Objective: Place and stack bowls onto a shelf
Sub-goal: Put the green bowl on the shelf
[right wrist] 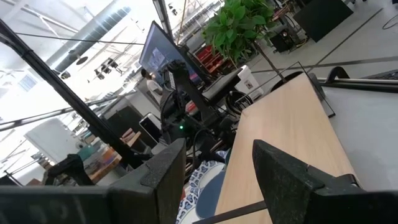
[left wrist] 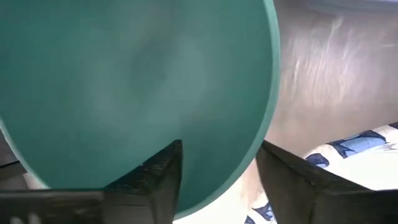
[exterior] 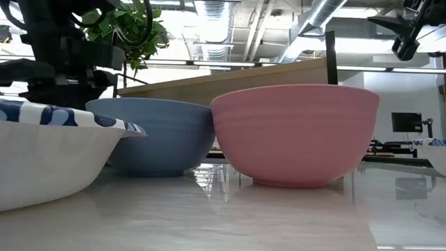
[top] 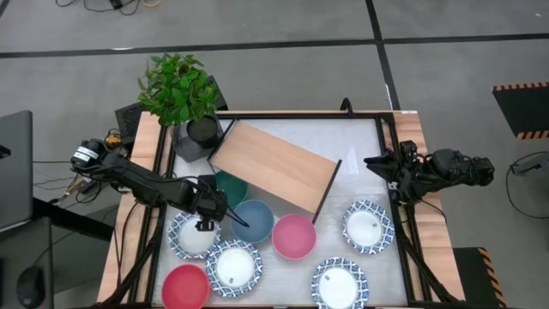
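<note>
My left gripper [top: 214, 204] [left wrist: 221, 149] is open at the green bowl [top: 230, 184] [left wrist: 137, 81]. One finger stands over the bowl's inside and the other outside its rim [left wrist: 264, 134]. The green bowl sits next to the light wooden shelf [top: 274, 165] [exterior: 230, 80], which lies slantwise on the table. Beside it are the blue bowl [top: 252, 221] [exterior: 157, 136] and the pink bowl [top: 293, 236] [exterior: 296, 132]. A red bowl [top: 184, 287] and several white blue-rimmed bowls [top: 233, 266] are near the front edge. My right gripper [top: 386, 167] [right wrist: 217, 180] waits open and raised at the table's right edge.
A black plant pot with a leafy plant [top: 197, 129] stands at the shelf's far left end. A dark frame [top: 386, 137] runs around the white tabletop. A white blue-rimmed bowl [top: 369, 227] sits on the right, below my right arm. A laptop [top: 13, 172] lies off the table's left.
</note>
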Robot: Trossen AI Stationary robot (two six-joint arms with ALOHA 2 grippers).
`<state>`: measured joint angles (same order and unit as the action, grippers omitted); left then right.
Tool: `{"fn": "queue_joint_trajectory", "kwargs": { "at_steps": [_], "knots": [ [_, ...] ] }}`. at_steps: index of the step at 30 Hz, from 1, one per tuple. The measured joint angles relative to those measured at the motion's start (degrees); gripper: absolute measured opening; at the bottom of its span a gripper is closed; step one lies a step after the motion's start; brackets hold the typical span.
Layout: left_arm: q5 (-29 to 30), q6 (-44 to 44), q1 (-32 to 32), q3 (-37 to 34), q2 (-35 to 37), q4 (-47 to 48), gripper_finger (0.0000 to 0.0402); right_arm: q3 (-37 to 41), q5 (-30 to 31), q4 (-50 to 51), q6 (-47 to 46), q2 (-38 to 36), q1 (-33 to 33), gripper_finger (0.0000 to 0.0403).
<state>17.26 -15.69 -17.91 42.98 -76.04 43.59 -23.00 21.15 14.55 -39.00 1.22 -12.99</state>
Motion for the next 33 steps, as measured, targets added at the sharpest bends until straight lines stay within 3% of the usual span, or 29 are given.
{"fn": "queue_joint_trajectory", "kwargs": {
  "at_steps": [7, 12, 22, 33],
  "knots": [
    [0.31, -0.40, 0.65, 0.00, 0.01, -0.15, 0.0074, 0.00, 0.00, 0.01, -0.01, 0.01, 0.00, 0.0212],
    [-2.82, -1.01, 1.57, 0.00, 0.03, -0.41, 0.0008, 0.00, 0.00, 0.01, -0.05, 0.01, 0.02, 0.0212],
    [-6.35, -1.24, 1.57, 5.66, 0.05, 3.27, 0.0000, 0.00, 0.00, 0.40, -0.10, 0.01, 0.01, 0.0212],
    [-21.77, -3.53, 1.53, 17.12, 0.05, 13.70, 0.0000, 0.00, -0.02, 1.53, -0.03, 0.01, 0.02, 0.0212]
  ]
}}
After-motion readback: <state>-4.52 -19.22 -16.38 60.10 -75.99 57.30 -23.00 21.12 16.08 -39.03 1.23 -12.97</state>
